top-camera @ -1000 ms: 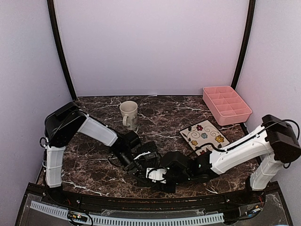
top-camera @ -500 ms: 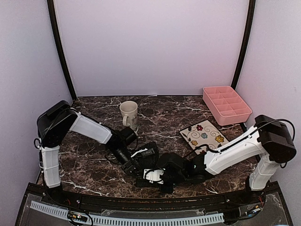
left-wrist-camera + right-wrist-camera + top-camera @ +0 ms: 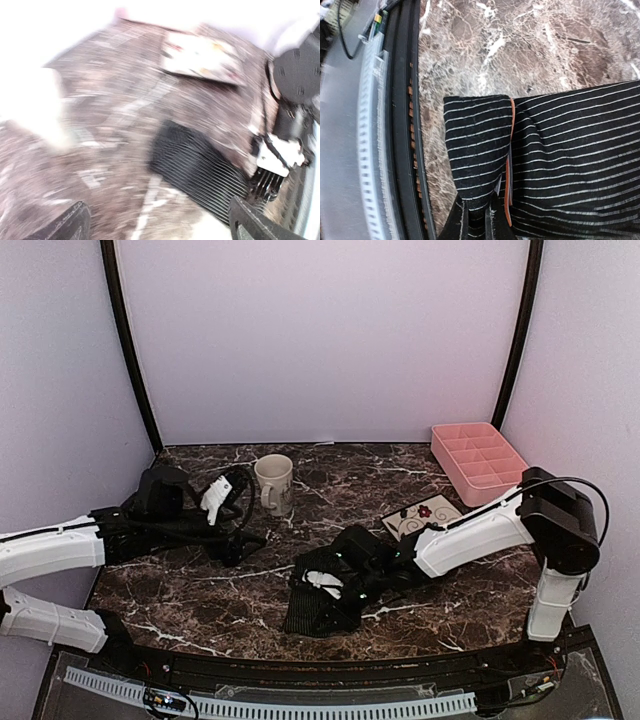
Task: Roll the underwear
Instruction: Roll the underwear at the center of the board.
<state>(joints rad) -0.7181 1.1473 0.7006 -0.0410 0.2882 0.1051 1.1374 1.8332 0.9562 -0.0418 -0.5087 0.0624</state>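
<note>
The black ribbed underwear [image 3: 318, 606] lies partly folded on the marble table [image 3: 200, 580], near the front edge. My right gripper [image 3: 338, 583] sits low over its near side. In the right wrist view the underwear [image 3: 560, 145] shows thin pale stripes and an orange trim, and the right gripper [image 3: 479, 220] is shut on a raised fold of it. My left gripper [image 3: 238, 520] is off to the left beside the mug, open and empty. The left wrist view is blurred, with its gripper [image 3: 157, 225] spread wide and the underwear [image 3: 200, 167] ahead of it.
A cream mug [image 3: 273, 483] stands at the back left, close to the left gripper. The flowered plate [image 3: 425, 515] lies right of centre, partly covered by the right arm. A pink divided tray [image 3: 482, 462] occupies the back right corner. A black rail [image 3: 402, 125] runs along the table's front edge.
My left gripper has opened, let go of the underwear and swung back left toward the mug. The right gripper has shut on the cloth and stayed near the front edge.
</note>
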